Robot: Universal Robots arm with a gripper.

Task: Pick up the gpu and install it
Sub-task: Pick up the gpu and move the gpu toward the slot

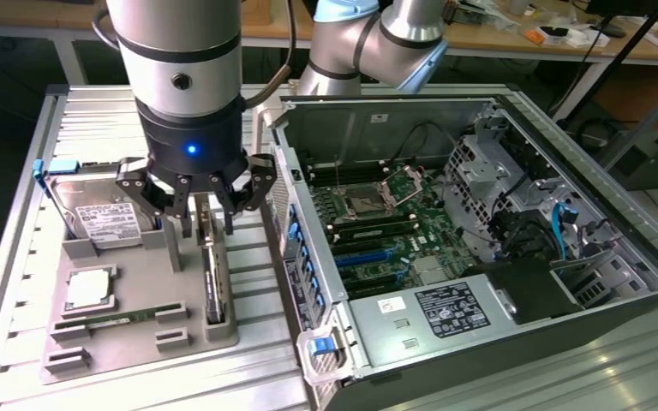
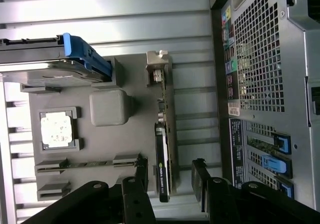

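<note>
The gpu [image 1: 217, 287] stood on edge in the gray tray [image 1: 134, 344], left of centre, close beside the computer case [image 1: 386, 101]. The gripper [image 1: 203, 205] hung vertically above it, partly open, empty.

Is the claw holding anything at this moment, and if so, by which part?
Nothing is held. The open claw hangs over the gpu, which stands on edge in the gray tray.
</note>
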